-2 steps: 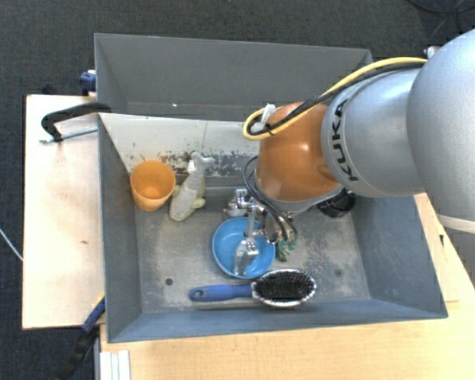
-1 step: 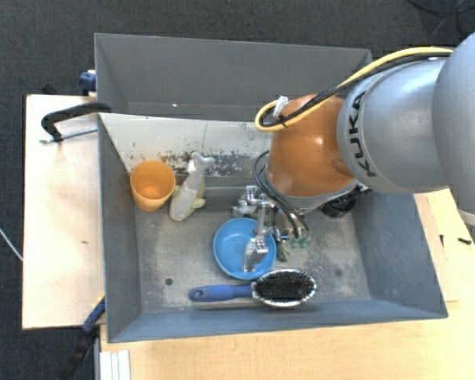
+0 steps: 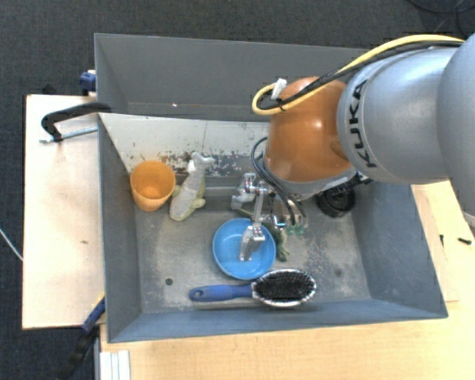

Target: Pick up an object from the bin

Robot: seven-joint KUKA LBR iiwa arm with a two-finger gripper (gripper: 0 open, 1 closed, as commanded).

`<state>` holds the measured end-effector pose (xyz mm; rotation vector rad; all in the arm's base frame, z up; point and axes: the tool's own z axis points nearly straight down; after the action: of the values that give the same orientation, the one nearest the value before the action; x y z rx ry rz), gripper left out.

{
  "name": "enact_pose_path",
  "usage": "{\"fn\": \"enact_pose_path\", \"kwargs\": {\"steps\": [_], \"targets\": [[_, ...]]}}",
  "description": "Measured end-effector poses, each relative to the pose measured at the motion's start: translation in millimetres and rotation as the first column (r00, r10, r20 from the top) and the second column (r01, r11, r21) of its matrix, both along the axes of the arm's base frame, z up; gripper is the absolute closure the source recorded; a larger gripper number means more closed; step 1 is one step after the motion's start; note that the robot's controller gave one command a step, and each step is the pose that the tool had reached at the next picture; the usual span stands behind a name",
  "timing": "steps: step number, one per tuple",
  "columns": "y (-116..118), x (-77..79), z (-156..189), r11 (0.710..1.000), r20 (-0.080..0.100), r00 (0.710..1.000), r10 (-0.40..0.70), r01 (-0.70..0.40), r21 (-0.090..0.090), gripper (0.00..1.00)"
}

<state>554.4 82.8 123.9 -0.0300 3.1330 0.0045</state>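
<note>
The tool hangs over the blue dish, low in the bin; its spread cannot be told. Brush at the dish's 6 o'clock, orange cup at 10.

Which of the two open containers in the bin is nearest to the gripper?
The blue bowl in the middle: the gripper is directly over it. The orange cup stands apart, well off to the left in the view.

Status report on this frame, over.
Gripper low over round blue plastic dish, mid-bin. Dish resting on bin floor. Blue-handled black-bristle hairbrush close alongside.
</note>
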Motion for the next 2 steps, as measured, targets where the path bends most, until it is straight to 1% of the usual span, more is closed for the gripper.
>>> {"fn": "enact_pose_path", "kwargs": {"steps": [1,2], "targets": [[-8.8,-5.6,-51.3,0.997,-0.002,0.997,-0.078,0.078,0.001,0.00],[-7.3,-4.5,-49.6,0.997,-0.005,0.997,-0.077,0.077,0.000,0.00]]}}
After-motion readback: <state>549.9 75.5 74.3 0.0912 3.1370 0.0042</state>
